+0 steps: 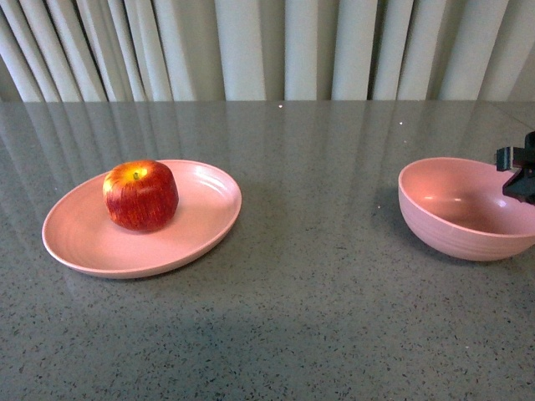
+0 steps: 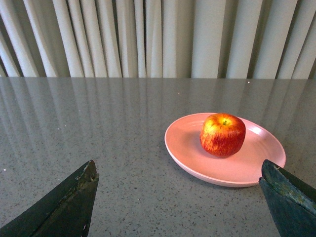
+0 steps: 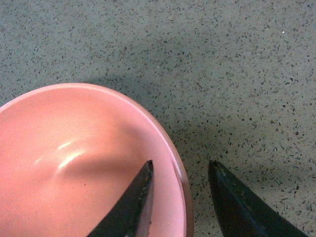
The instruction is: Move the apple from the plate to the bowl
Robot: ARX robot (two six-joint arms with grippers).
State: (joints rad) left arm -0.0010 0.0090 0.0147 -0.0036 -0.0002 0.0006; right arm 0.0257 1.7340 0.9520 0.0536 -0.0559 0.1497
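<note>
A red apple [image 1: 140, 195] with a yellow patch at its stem rests on the shallow pink plate [image 1: 201, 219] at the left of the table. The deep pink bowl [image 1: 458, 209] stands empty at the right. My left gripper [image 2: 178, 170] is open, low over the table, short of the plate [image 2: 247, 168] with the apple [image 2: 222, 135] ahead of it. My right gripper [image 3: 180, 168] is closing and straddles the bowl's rim [image 3: 183, 183], one finger inside and one outside. In the front view only a black part of the right gripper [image 1: 520, 171] shows at the bowl's right edge.
The grey speckled tabletop [image 1: 318, 276] spreads between plate and bowl. Pale pleated curtains [image 1: 267, 46] hang behind the table's far edge.
</note>
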